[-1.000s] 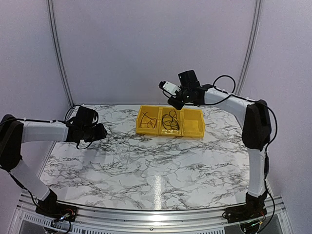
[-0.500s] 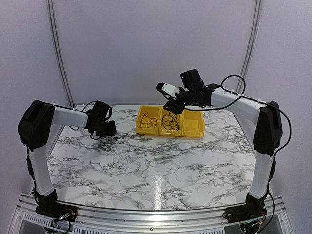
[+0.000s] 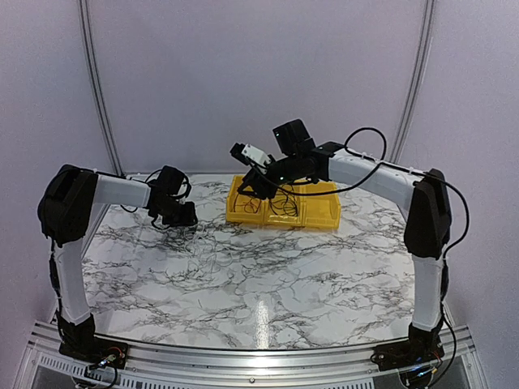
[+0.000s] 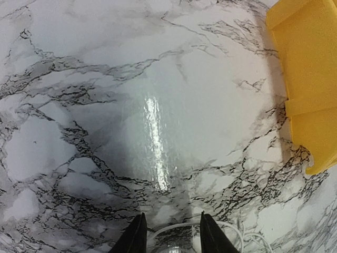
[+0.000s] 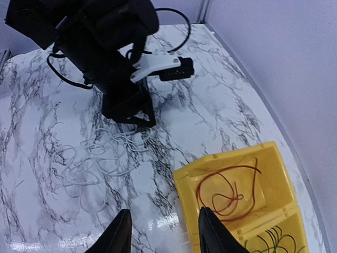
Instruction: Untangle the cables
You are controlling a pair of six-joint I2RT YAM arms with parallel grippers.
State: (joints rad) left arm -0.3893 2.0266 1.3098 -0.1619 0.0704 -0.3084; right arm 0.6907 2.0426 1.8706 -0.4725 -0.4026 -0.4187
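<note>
My right gripper hangs with its jaws part open and empty. Just ahead and to their right is the yellow bin, with a reddish cable looped in its end compartment and black cables in the next. Ahead and left, white cables lie in a loose tangle on the marble table. At their far edge is my left gripper, also only part open and holding nothing.

A robot lab booth — plain lilac walls, marble-patterned table.
</note>
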